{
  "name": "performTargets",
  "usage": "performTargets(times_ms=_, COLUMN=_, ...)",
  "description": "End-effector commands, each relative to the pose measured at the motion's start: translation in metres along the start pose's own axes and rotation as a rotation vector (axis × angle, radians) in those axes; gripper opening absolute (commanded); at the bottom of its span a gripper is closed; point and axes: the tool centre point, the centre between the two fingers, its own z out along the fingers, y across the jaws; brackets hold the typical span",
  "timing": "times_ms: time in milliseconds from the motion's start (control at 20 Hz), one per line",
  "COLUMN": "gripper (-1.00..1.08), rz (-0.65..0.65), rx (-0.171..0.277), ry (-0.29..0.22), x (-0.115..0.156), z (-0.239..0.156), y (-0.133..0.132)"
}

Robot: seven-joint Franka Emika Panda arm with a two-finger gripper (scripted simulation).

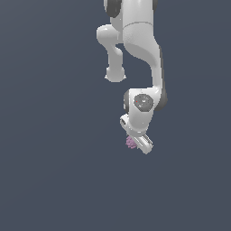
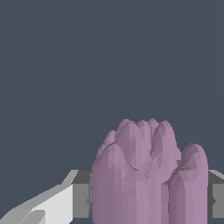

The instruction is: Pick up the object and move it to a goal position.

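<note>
Fingers of your gripper (image 1: 136, 143) are clamped on the pinkish blob (image 1: 131, 142), which sits between them; it looks light, stiff and bumpy, so keep squeezing across its lumpy middle

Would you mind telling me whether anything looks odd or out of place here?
Nothing stands out. The pinkish-purple blob sits between the gripper fingers, intact, with nothing spilled or damaged in either view.
</note>
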Motion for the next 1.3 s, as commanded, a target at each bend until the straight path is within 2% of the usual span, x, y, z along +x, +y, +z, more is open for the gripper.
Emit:
performTargets(times_ms=0, gripper=-1.00, rz=0.000, rx=0.000, ry=0.000, x=0.000, z=0.000, y=0.000)
performTargets(times_ms=300, gripper=-1.00, rz=0.000, rx=0.000, ry=0.000, x=-0.009, z=-0.011, y=0.000)
performTargets(times_ms=550, gripper=-1.00, rz=0.000, rx=0.000, ry=0.000, x=-0.026, z=-0.034, y=0.001)
performTargets(times_ms=1250, gripper=-1.00, rz=0.001, rx=-0.001, ry=0.001, x=-0.116, z=-0.155, y=0.001)
